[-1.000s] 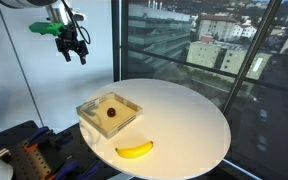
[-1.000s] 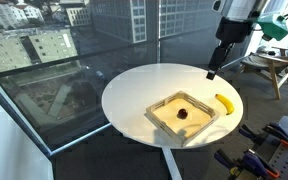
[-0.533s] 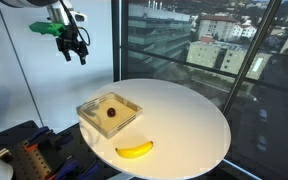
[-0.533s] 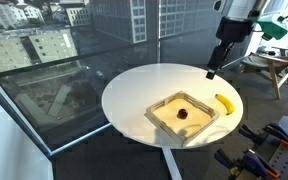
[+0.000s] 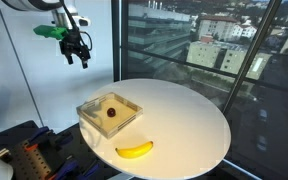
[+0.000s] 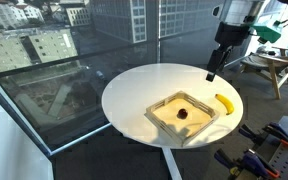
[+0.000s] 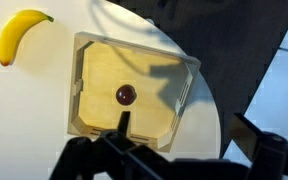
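End effector (image 5: 82,60): open, empty, high above the tabletop (image 5: 184,120); has drifted slightly toward the wooden tray (image 5: 95,98).
Tray contents: dark round fruit (image 5: 110,111), untouched.

No readable text, label, brand, number or sign on anything in any view.

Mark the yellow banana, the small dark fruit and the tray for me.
Yellow banana (image 5: 134,150): in an exterior view, middle of its curve.
Small dark round fruit (image 7: 126,95): wrist view, its centre.
Shallow square wooden tray (image 7: 76,90): wrist view, its left wall.
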Controlling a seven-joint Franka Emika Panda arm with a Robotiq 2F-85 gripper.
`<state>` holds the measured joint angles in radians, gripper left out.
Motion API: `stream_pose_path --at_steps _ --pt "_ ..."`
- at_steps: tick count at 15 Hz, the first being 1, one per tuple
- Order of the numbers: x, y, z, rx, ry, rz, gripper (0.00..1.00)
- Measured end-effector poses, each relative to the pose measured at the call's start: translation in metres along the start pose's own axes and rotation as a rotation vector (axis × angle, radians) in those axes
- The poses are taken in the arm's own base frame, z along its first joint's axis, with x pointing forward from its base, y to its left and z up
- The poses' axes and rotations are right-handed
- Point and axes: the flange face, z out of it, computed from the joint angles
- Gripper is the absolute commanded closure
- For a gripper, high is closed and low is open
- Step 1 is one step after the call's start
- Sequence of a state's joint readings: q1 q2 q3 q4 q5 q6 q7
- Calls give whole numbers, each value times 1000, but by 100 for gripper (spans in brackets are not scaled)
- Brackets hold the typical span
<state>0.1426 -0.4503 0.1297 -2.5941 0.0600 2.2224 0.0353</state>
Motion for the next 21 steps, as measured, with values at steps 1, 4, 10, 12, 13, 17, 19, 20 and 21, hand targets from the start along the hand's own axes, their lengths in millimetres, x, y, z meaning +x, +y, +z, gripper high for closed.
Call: stream_pose_path --at_steps 1,4,10,12,13,17,19,20,21 --pt "1 2 2 2 -5 5 0" --pt "3 9 7 6 -19 23 0" --pt "12 27 14 13 -37 67 0" --pt "17 34 16 14 -41 81 0" --pt "20 36 16 14 -42 87 0" --pt "33 45 19 4 -47 94 0" --pt "41 48 20 -4 -48 93 0" --pt "45 50 21 -7 -49 93 0" --pt "49 52 22 -10 -50 93 0"
